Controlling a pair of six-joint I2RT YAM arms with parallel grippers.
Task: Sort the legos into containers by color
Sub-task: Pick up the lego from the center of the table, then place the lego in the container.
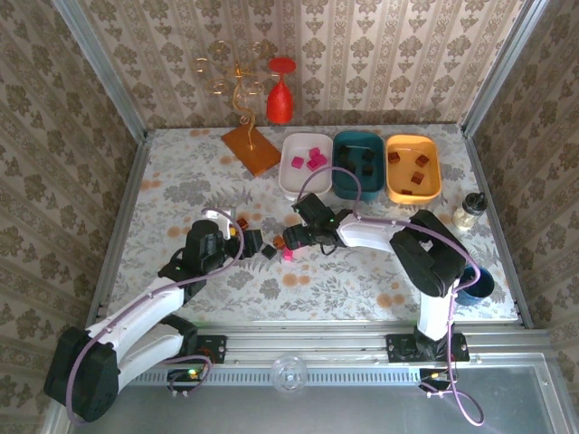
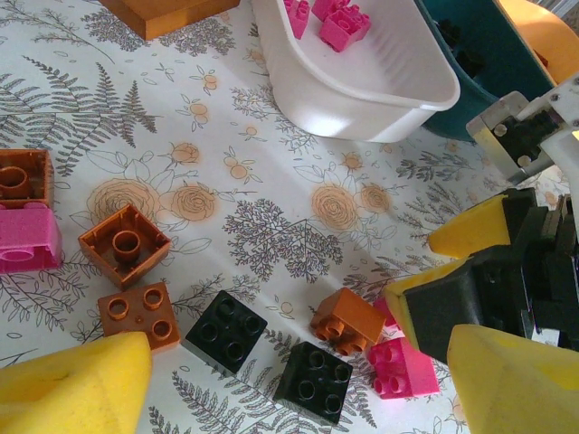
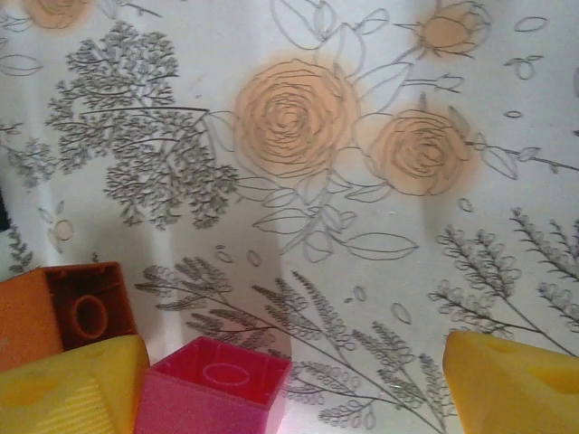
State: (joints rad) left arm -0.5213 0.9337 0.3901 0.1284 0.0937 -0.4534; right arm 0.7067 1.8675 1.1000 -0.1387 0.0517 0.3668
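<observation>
Bright, even light; soft close-range blur

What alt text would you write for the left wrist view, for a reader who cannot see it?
Loose legos in black, brownish orange and pink lie scattered on a floral tablecloth, with the open right gripper by a pink lego. Behind, a white tray holds pink legos, beside a teal tray.

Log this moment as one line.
left end effector: open above loose legos | right end effector: open over pink lego | white tray: pink | teal tray: black | orange tray: orange | held: nothing
</observation>
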